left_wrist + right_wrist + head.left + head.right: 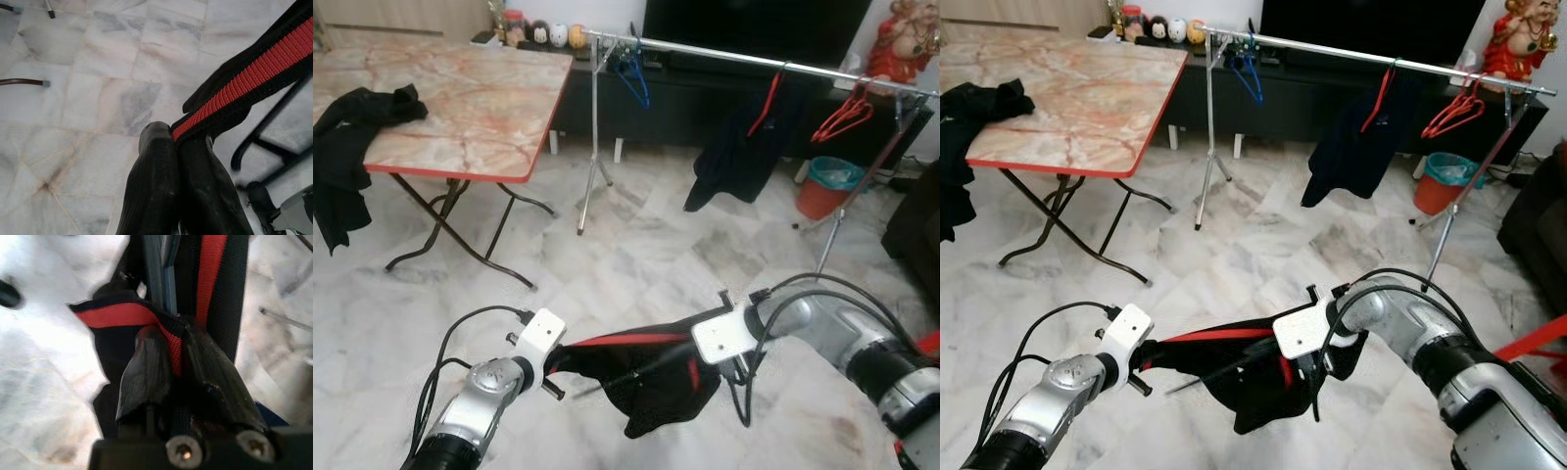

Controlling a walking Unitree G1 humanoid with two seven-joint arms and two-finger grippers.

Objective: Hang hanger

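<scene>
Black clothing (347, 137) lies draped over the left edge of the marble-topped folding table (460, 108), which stands on the pale marble floor (636, 264) at the far left. Near the front, the left gripper (178, 161) is closed on the red-striped edge of a black garment (651, 377), its two fingers (156, 181) pressed together around the fabric. The garment spans between both arms and sags in the middle above the floor. A thin dark hanger (274, 127) shows against the floor beside the fabric in the left wrist view, and its metal rod projects from the garment in the head views. The right gripper (181, 362) is clamped on the same garment at a red band, further to the right. Behind, a silver clothes rail (754, 57) on tripod legs runs from the table corner toward the right. A blue hanger (634, 76) hangs near its left end, a red hanger carrying a dark shirt (744, 137) hangs near the middle, and several bare red hangers (844, 116) hang near the right end. An orange bin (827, 186) with a teal liner stands on the floor below them, and a dark television cabinet (705, 98) runs behind the rail.
</scene>
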